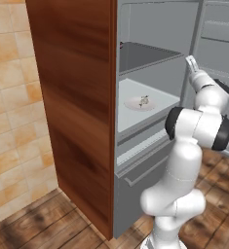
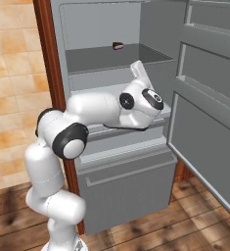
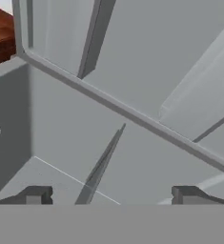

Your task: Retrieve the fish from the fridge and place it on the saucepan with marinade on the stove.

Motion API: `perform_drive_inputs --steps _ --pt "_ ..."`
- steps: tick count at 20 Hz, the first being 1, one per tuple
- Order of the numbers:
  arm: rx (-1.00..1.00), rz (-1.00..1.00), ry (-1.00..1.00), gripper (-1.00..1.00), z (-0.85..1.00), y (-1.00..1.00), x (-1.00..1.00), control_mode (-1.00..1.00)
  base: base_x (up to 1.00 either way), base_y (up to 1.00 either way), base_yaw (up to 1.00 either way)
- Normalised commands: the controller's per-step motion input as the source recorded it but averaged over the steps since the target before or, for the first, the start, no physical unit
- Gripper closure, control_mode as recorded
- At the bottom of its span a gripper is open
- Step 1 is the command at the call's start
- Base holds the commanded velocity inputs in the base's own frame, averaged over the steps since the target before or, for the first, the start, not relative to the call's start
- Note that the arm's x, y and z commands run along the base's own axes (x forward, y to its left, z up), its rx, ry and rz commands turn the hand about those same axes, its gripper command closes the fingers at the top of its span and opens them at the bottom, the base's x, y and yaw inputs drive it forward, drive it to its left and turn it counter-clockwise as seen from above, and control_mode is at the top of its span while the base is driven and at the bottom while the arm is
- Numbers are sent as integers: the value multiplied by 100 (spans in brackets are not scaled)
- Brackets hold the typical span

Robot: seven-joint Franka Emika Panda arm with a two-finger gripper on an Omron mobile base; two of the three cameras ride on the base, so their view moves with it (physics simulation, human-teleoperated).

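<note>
The fridge (image 1: 135, 160) stands open. On its middle shelf the small greyish fish (image 1: 144, 100) lies on a pale round plate (image 1: 134, 104). My gripper (image 3: 112, 195) is open, its dark fingertips (image 3: 37, 194) set wide apart with nothing between them. It is raised in front of the shelves, right of the fish and above it, and faces the grey inner walls. The hand (image 1: 191, 64) tilts up by the door side, and my arm (image 2: 102, 110) reaches across the middle shelf. The saucepan, marinade and stove are out of view.
The fridge door (image 2: 209, 103) hangs open at the right, with shelves on its inside. A small dark red thing (image 2: 118, 46) sits on the upper shelf. Below is the bottom drawer (image 2: 126, 188). The brown wood side panel (image 1: 72, 97) closes off the left.
</note>
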Motion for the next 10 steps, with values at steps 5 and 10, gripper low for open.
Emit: perform_drive_inputs --steps 5,10 --pt "4 1 -2 -100 100 -3 -13 -100 0 0 0" --pt "4 0 -2 -100 100 -10 -21 -100 0 0 0"
